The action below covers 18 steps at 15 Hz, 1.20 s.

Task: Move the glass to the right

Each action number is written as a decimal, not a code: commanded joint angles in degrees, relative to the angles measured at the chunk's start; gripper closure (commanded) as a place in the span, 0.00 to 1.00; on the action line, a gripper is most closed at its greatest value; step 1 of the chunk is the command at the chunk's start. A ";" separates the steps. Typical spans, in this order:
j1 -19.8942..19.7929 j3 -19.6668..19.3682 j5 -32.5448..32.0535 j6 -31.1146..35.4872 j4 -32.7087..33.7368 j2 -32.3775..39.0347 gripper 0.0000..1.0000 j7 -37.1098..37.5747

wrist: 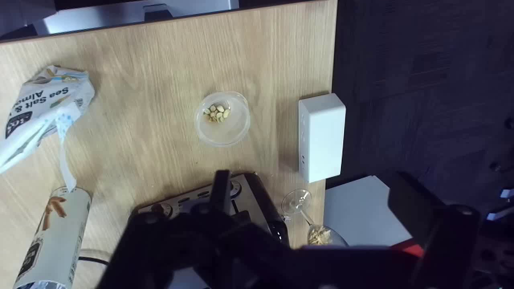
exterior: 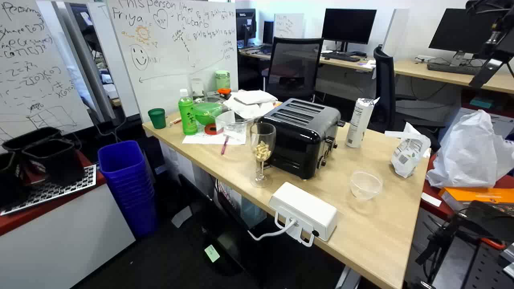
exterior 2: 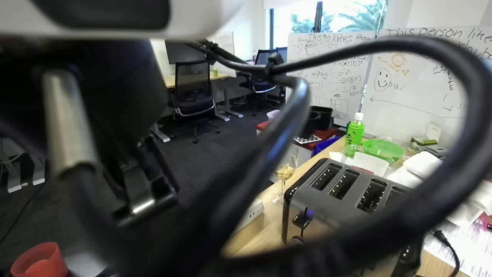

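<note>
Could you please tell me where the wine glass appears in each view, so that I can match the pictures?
In an exterior view: the wine glass is near the centre, overlapping the left edge of the toaster.
In an exterior view: the wine glass is right of centre, just left of the toaster.
Wrist view: the wine glass is lower right of centre, right of the toaster.
Shared landmark: the toaster.

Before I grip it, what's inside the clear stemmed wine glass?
The clear stemmed wine glass holds small pale-yellow pieces, heaped low in its bowl. Outer pieces cover the heap's core; in the wrist view, the black gripper hides part of the bowl.
</note>
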 commanded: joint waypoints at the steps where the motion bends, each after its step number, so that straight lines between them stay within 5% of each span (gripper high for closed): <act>1: -1.34 1.20 1.10 -0.12 0.07 0.51 0.00 -0.93; 18: -0.75 2.38 1.46 -1.01 -0.47 0.32 0.00 -0.68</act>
